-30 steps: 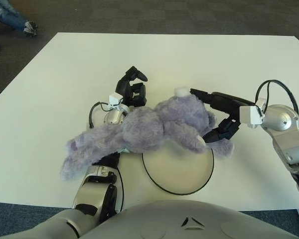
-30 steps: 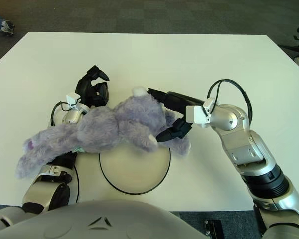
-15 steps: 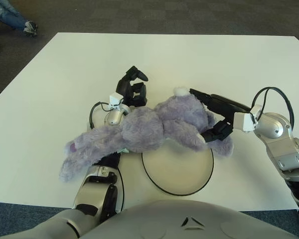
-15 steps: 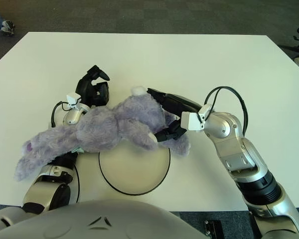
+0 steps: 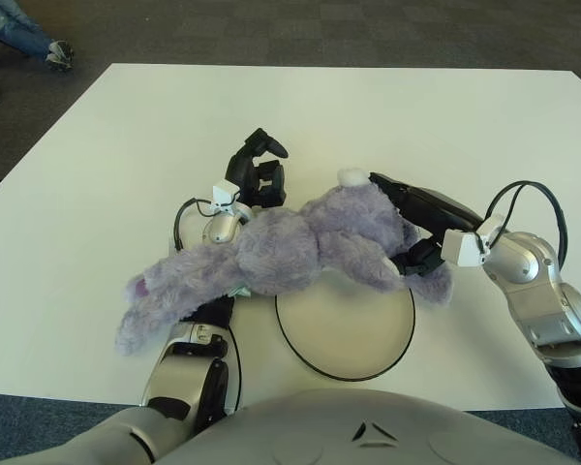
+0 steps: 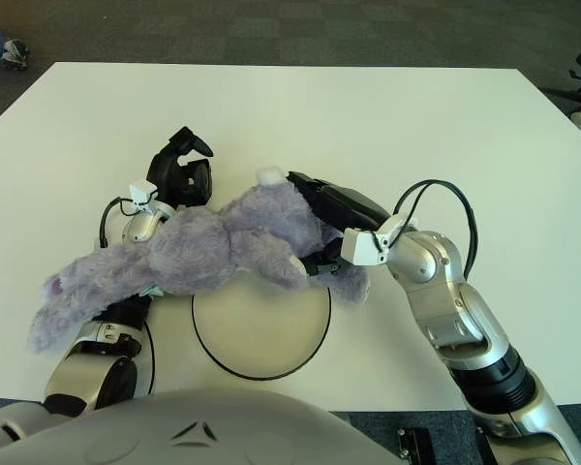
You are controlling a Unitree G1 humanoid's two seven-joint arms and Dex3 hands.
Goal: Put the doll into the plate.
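With the doll [image 5: 290, 257] draped over my left hand [image 5: 255, 174] and not yet pinched at its far end by my right hand [image 5: 412, 228], mostly behind the plate [image 5: 346, 329], I'd grip it, then lower both together, centring it.

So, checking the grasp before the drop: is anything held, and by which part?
Nothing yet: the right hand is open around the purple doll's right end by the legs; the left hand shows behind its middle, fingers off it.

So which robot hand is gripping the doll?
Neither yet; the right robot hand is still open around the purple doll. The left robot hand shows behind it, fingers free.
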